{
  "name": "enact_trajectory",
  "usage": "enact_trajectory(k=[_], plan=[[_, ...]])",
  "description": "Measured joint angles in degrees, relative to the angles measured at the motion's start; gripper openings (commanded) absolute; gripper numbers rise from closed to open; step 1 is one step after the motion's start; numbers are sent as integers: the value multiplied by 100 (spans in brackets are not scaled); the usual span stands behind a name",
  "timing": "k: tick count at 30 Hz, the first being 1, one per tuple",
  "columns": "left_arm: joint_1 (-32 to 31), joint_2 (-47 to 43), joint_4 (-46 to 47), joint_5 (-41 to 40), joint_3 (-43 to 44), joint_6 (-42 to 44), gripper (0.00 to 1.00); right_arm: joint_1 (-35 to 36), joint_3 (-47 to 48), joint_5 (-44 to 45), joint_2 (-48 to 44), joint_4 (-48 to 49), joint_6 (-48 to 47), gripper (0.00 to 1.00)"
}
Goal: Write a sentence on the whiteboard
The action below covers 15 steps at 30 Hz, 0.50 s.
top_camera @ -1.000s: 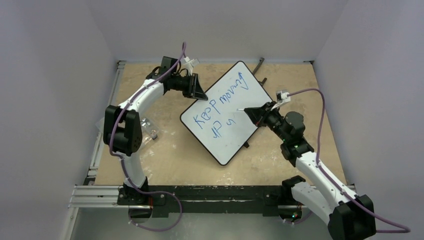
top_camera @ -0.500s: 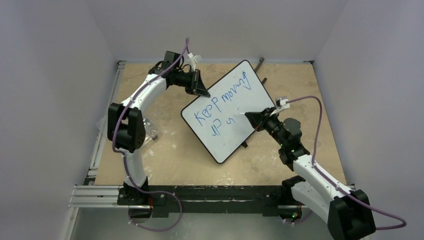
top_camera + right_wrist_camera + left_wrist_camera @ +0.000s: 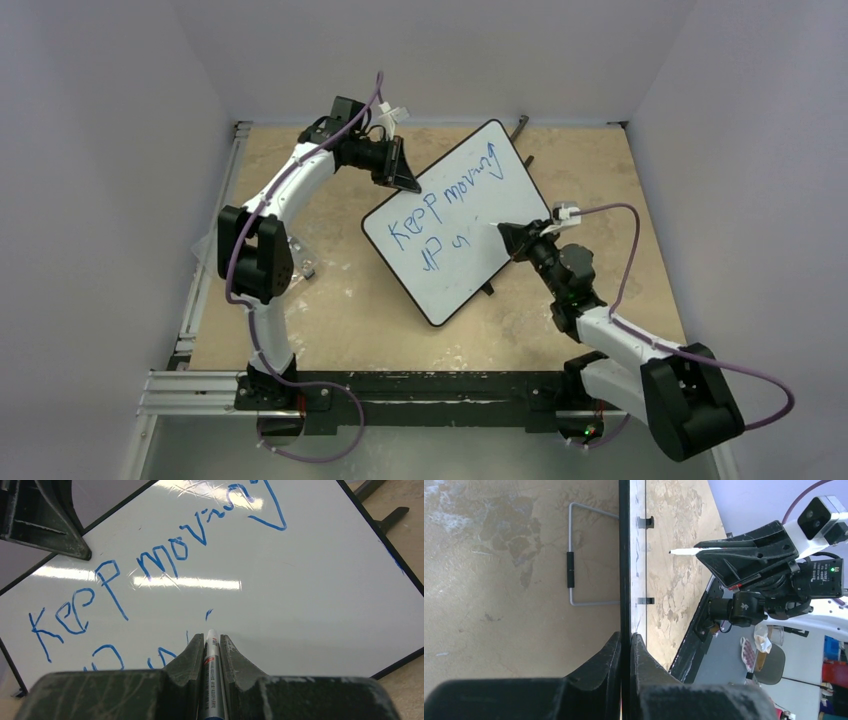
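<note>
White glossy whiteboard [image 3: 458, 222] – long axis runs near-left to far-right.

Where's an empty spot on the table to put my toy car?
Bare table between the whiteboard and the near rail, plus the far right corner behind the right arm. Crowded where the left arm clamps the whiteboard.

There is one whiteboard [image 3: 505, 195], and it carries two lines of blue writing [image 3: 415, 222]. One marker [image 3: 211, 675], one bent wire piece [image 3: 570, 570] behind the whiteboard [image 3: 499, 605], and two robot arms [image 3: 290, 185].
</note>
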Motion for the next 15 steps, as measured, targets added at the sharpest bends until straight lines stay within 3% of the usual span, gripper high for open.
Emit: enact_trajectory(k=[15], plan=[[-28,0,-184,-74,87,107,0,0,358,31,1121,778,-39,0]])
